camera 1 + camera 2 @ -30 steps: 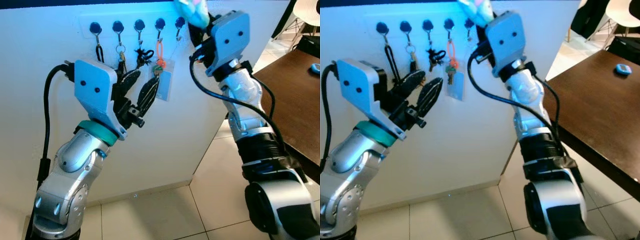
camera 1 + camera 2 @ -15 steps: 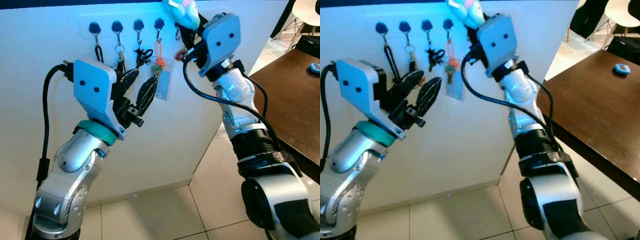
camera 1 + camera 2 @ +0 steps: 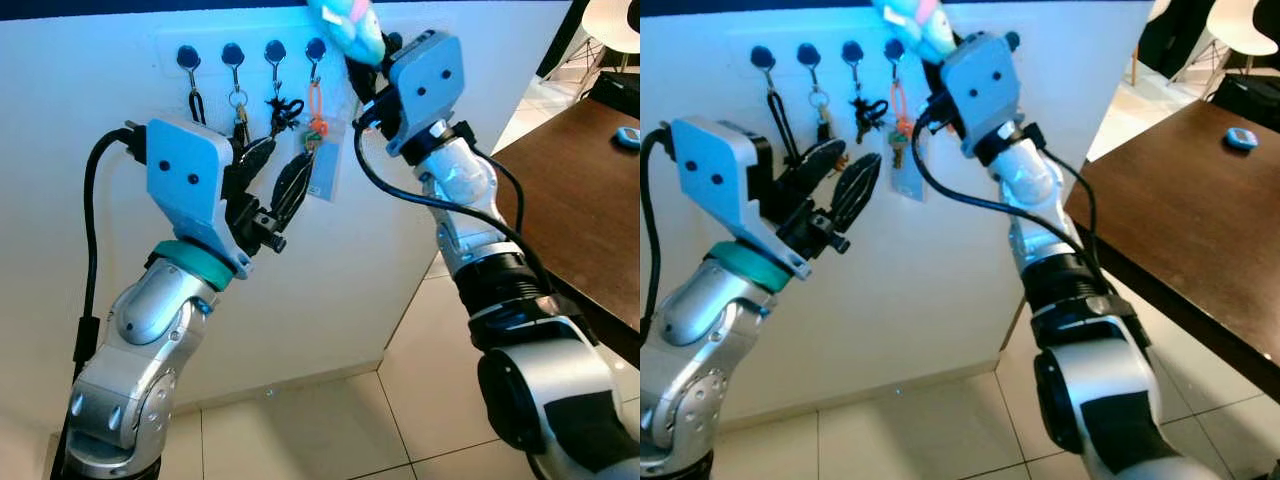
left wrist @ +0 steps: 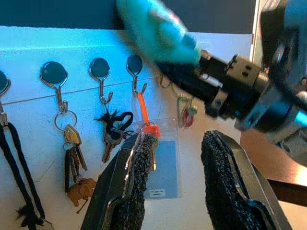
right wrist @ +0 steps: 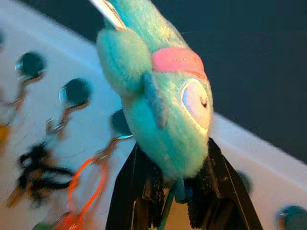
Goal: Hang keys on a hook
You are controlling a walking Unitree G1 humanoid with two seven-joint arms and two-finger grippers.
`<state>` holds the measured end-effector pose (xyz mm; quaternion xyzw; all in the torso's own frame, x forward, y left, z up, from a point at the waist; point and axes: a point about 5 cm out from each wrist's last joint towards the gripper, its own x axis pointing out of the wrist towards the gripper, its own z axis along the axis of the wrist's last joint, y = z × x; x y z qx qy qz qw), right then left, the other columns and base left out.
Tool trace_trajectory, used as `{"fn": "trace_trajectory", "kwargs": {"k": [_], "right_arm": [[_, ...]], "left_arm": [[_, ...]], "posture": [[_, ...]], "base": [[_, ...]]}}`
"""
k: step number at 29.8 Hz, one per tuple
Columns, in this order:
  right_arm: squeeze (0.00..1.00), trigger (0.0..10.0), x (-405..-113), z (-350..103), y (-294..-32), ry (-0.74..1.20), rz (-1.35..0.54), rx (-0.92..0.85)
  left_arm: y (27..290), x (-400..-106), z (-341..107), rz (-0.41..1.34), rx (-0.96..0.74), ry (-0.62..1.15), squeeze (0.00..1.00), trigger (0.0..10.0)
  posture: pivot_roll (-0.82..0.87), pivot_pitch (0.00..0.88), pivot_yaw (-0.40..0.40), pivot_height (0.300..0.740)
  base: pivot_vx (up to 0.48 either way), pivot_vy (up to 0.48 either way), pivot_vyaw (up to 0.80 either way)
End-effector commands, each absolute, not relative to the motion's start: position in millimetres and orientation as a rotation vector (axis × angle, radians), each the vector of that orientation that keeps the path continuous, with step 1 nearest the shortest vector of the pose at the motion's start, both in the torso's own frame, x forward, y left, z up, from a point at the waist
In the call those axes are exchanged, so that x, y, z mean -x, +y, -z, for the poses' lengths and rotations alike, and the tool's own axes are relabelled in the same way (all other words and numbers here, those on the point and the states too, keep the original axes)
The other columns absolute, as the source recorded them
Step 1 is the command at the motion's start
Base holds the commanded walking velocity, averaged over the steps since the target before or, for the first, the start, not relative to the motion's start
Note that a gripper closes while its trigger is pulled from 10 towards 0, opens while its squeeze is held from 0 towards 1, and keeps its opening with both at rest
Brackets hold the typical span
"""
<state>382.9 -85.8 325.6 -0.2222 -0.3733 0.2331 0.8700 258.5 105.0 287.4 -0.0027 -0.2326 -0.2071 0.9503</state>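
The right gripper (image 5: pixel 175 191) pinches a fuzzy teal plush (image 5: pixel 158 100) keychain, its keys (image 4: pixel 186 114) dangling beside the fifth hook (image 4: pixel 165 82); it has edged leftward along the rack since before. The left gripper (image 4: pixel 175 191), fingers parted and empty, hovers near the orange lanyard (image 4: pixel 143 110), white wall beyond.
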Motion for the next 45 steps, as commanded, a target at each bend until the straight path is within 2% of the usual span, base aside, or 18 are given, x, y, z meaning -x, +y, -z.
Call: {"fn": "trace_trajectory", "kwargs": {"k": [1,19,21,22,23,24,26,28,29,30,31,32,33,36,39,41,43,45], "right_arm": [[0.00,10.0,-387,-312,-79,-0.711,-0.536,0.505],[0.00,10.0,-386,-298,-74,-0.684,-0.616,0.567],[0.04,10.0,-384,-297,-73,-0.692,-0.615,0.557],[1.00,10.0,-383,-296,-74,-0.701,-0.604,0.530],[1.00,10.0,-383,-296,-74,-0.701,-0.604,0.530],[1.00,10.0,-380,-299,-77,-0.743,-0.566,0.432],[1.00,10.0,-378,-304,-80,-0.777,-0.540,0.352],[1.00,10.0,-378,-304,-80,-0.777,-0.540,0.352],[1.00,10.0,-376,-309,-85,-0.784,-0.525,0.205],[0.40,10.0,-373,-306,-88,-0.735,-0.578,0.036],[0.40,10.0,-373,-306,-88,-0.735,-0.578,0.036],[0.40,10.0,-370,-304,-88,-0.702,-0.634,-0.076],[0.00,10.0,-363,-293,-87,-0.635,-0.749,-0.169],[0.00,10.0,-351,-277,-87,-0.570,-0.865,-0.193],[0.00,10.0,-327,-241,-86,-0.432,-1.040,-0.125],[0.00,10.0,-327,-241,-86,-0.432,-1.040,-0.125],[0.00,10.0,-310,-214,-89,-0.323,-1.130,0.001],[0.00,10.0,-310,-214,-89,-0.323,-1.130,0.001]], "left_arm": [[107,-257,-285,0.411,0.002,-0.468,0.00,10.0],[108,-258,-286,0.402,0.005,-0.467,0.00,10.0],[108,-258,-286,0.401,0.005,-0.465,0.00,10.0],[108,-258,-285,0.400,0.005,-0.462,0.00,10.0],[108,-258,-285,0.400,0.005,-0.462,0.00,10.0],[108,-259,-284,0.400,0.005,-0.457,0.00,10.0],[108,-259,-283,0.399,0.005,-0.455,0.00,10.0],[108,-259,-283,0.399,0.005,-0.455,0.00,10.0],[108,-259,-283,0.397,0.006,-0.451,0.00,10.0],[108,-260,-281,0.393,0.006,-0.446,0.00,10.0],[108,-260,-281,0.393,0.006,-0.446,0.00,10.0],[108,-260,-281,0.391,0.006,-0.443,0.00,10.0],[108,-260,-280,0.390,0.006,-0.441,0.00,10.0],[108,-259,-280,0.390,0.008,-0.437,0.00,10.0],[109,-259,-279,0.393,0.010,-0.432,0.00,10.0],[109,-259,-279,0.393,0.010,-0.432,0.00,10.0],[107,-260,-278,0.400,0.013,-0.426,0.00,10.0],[107,-260,-278,0.400,0.013,-0.426,0.00,10.0]], "posture": [[0.00,0.038,0.035,0.740],[0.00,0.038,0.038,0.740],[0.00,0.043,0.040,0.740],[-0.01,0.043,0.041,0.740],[-0.01,0.043,0.041,0.740],[-0.01,0.044,0.043,0.740],[-0.01,0.045,0.043,0.740],[-0.01,0.045,0.043,0.740],[-0.01,0.046,0.043,0.740],[-0.01,0.049,0.043,0.740],[-0.01,0.049,0.043,0.740],[-0.01,0.051,0.044,0.740],[-0.01,0.055,0.047,0.740],[-0.01,0.059,0.049,0.740],[-0.02,0.066,0.055,0.740],[-0.02,0.066,0.055,0.740],[-0.03,0.069,0.056,0.740],[-0.03,0.069,0.056,0.740]], "base": [[0.000,0.000,0.00],[0.000,0.000,0.00],[0.000,0.000,0.00],[0.000,0.000,0.00],[0.000,0.000,0.00],[0.000,0.000,0.00],[0.000,0.000,0.00],[0.000,0.000,0.00],[0.000,0.000,0.00],[0.000,0.000,0.00],[0.000,0.000,0.00],[0.000,0.000,0.00],[0.000,0.000,0.00],[0.000,0.000,0.00],[0.000,0.000,0.00],[0.000,0.000,0.00],[0.000,0.000,0.00],[0.000,0.000,0.00]]}}
